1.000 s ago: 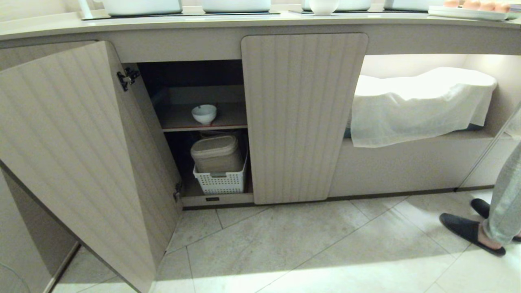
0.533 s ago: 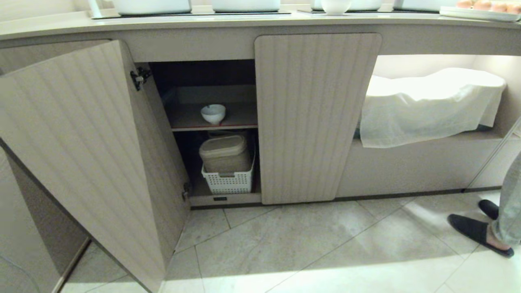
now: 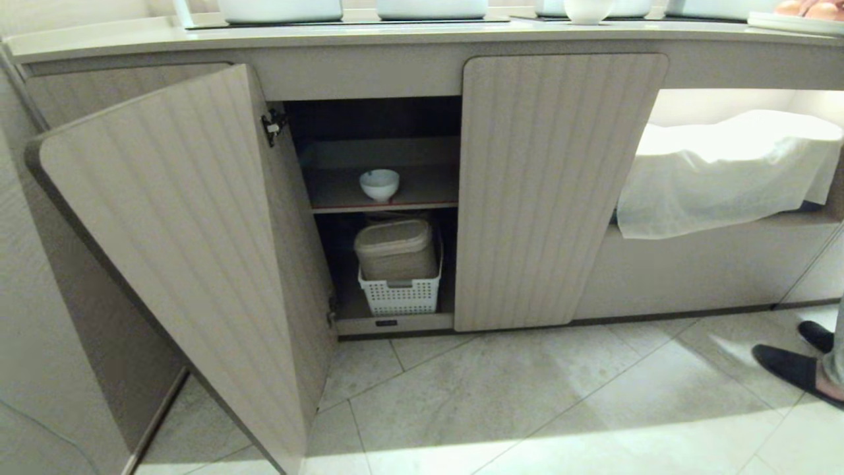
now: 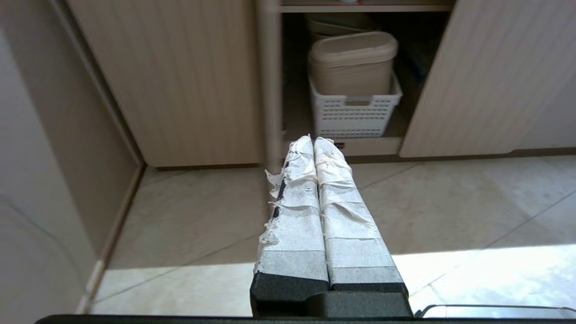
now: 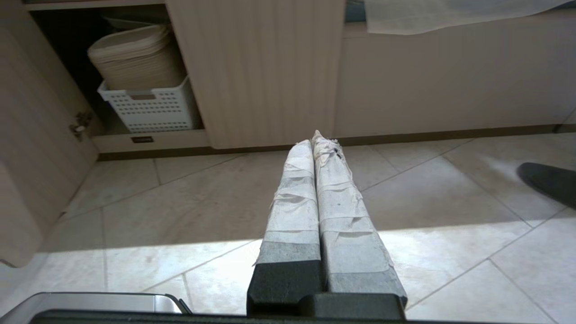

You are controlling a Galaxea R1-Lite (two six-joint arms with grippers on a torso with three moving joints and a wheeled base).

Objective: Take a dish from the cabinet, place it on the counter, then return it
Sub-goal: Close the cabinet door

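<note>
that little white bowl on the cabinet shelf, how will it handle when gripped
The bowl looks like glazed ceramic, so probably rigid, slippery and chippable. Its narrow foot suggests a push near the rim may tip it. Small, so likely light.

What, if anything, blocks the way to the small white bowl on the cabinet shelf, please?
Nothing visible: the ribbed beige left door is swung open, and the small round white ceramic bowl sits alone on the upper shelf.

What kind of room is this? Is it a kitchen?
Most likely a kitchen. A long counter carries white pots, and under it a cabinet stands with one door open. Inside, a small white bowl sits on the shelf, above a white basket holding a lidded tub.
</note>
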